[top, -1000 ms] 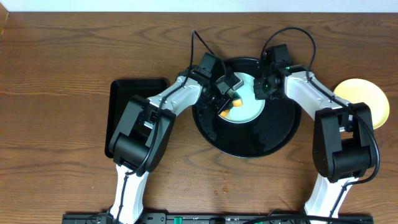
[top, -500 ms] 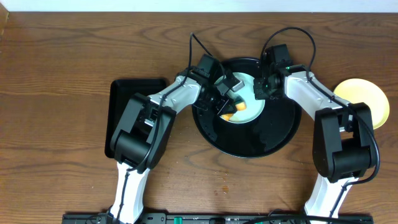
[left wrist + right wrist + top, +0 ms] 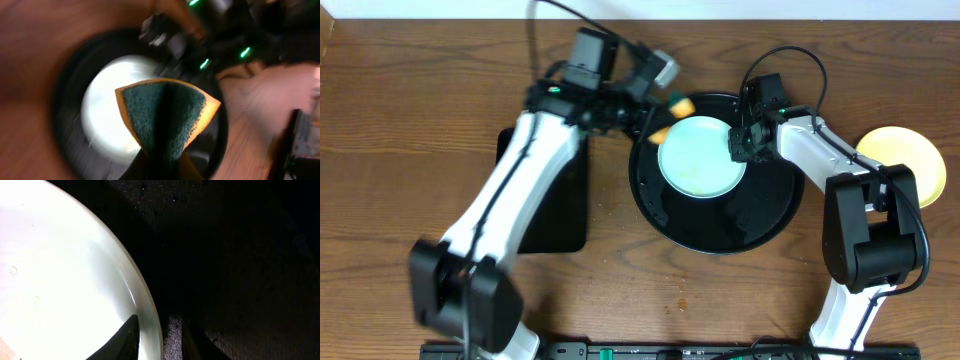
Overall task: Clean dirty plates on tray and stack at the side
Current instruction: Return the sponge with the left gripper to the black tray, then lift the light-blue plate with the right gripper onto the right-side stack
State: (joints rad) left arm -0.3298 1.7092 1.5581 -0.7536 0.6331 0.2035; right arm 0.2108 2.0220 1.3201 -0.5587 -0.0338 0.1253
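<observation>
Overhead: the round black tray (image 3: 712, 243) sat mid-desk (image 3: 420, 100), w/ one pale blue-white plate (image 3: 702, 157) lying flat in its upper half. A yellow plate (image 3: 905, 165) lay on the desk to the right, well apart from the tray. A rectangular tray (image 3: 545, 205) lay on the left, partly under the left arm. The left gripper (image 3: 670, 117) hung over the tray's upper-left rim, just beside the plate, w/ orange bits of a sponge (image 3: 681, 103) showing at its tip. The right gripper (image 3: 740, 145) sat at the plate's right edge.

Left wrist: blurred pic. The left gripper (image 3: 161, 150) was pinched tight on the sponge (image 3: 182, 107), green scrub face up, orange edge round it. The sponge was above the plate (image 3: 107, 100) and tray (image 3: 62, 115), not touching.

Right wrist: the right gripper (image 3: 158, 320) had its jaws a bit apart, straddling the plate's rim (image 3: 75, 265). One finger was over the plate, the other over the tray floor (image 3: 240, 255), w/ a gap visible each side, so no pinch on the rim. The plate face looked clean here, w/ a few water drops.
</observation>
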